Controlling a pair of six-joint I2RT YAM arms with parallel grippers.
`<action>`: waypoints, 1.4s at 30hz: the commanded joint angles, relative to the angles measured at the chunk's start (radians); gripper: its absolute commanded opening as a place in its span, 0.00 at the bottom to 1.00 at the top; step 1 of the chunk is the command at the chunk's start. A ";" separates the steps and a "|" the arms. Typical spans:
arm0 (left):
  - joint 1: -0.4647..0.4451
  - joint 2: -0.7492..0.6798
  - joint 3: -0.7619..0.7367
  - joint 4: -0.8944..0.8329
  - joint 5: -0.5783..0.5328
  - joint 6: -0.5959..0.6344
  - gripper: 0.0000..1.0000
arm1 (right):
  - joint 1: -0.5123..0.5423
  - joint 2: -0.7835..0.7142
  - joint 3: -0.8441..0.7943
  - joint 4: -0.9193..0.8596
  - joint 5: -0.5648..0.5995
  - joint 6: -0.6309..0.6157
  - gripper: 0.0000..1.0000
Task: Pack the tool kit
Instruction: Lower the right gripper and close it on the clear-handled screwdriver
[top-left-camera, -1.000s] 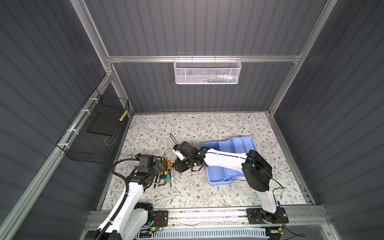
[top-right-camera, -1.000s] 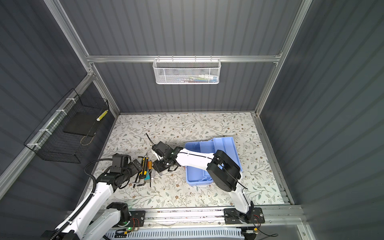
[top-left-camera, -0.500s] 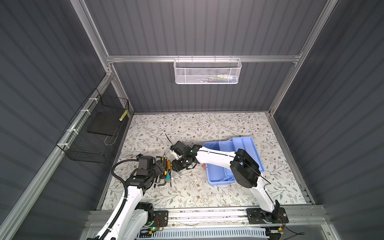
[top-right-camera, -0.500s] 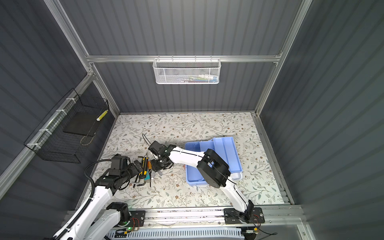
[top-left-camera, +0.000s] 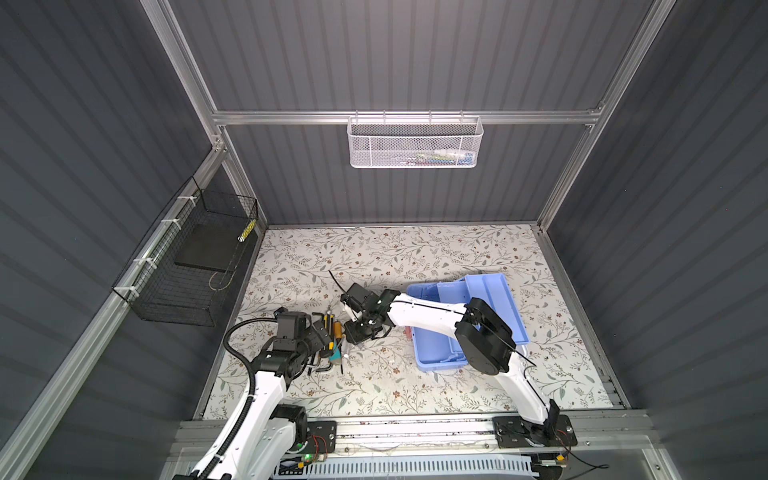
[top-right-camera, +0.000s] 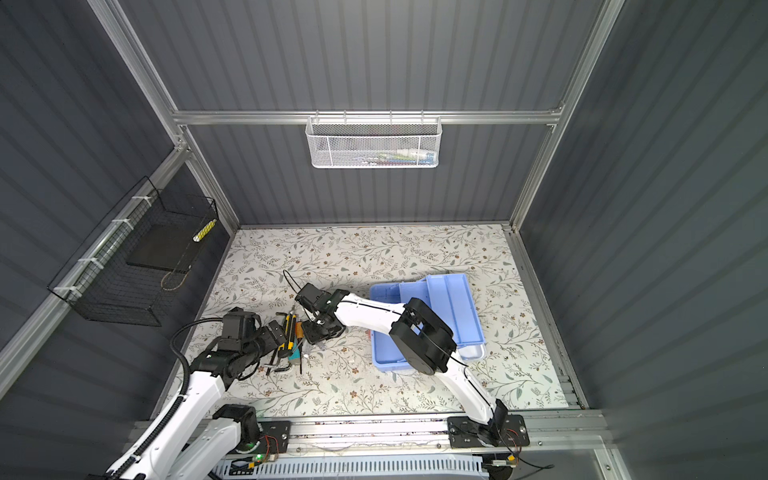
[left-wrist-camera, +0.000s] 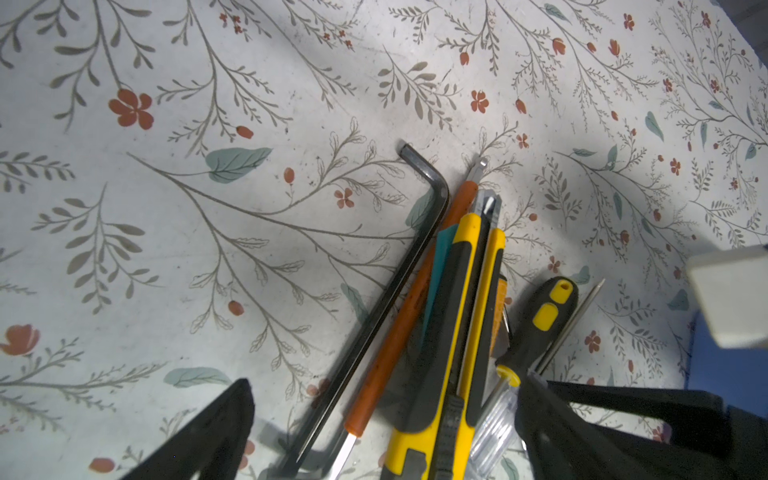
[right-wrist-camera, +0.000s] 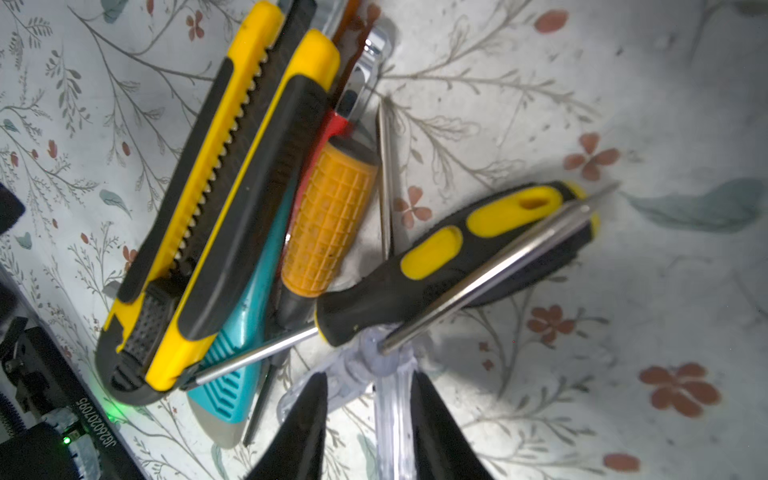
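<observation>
The tool kit, a light blue case with tiered trays, lies open right of centre. Left of it is a pile of tools: a yellow-black utility knife, a teal knife, an orange-handled screwdriver, a black-yellow screwdriver and a hex key. My right gripper reaches across to the pile. Its jaws stand narrow around a clear-handled screwdriver, with one finger against the handle. My left gripper straddles the pile's near end, wide open and holding nothing.
A white mesh basket hangs on the back wall. A black wire basket hangs on the left wall. Grey walls close in the floral table on three sides. The arms' base rail runs along the front edge.
My right gripper has come down onto the right edge of the tool pile and its jaws have narrowed around the clear handle. The left gripper has stayed wide open in place.
</observation>
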 joint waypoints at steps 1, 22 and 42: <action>0.004 0.017 0.001 0.004 0.031 0.034 0.99 | -0.002 0.012 0.022 -0.025 0.026 -0.001 0.34; 0.004 0.018 -0.031 0.065 0.091 0.084 1.00 | -0.069 -0.158 -0.150 -0.072 0.098 -0.060 0.25; 0.004 0.011 -0.032 0.063 0.080 0.081 0.99 | 0.045 -0.099 -0.120 -0.069 0.155 -0.290 0.42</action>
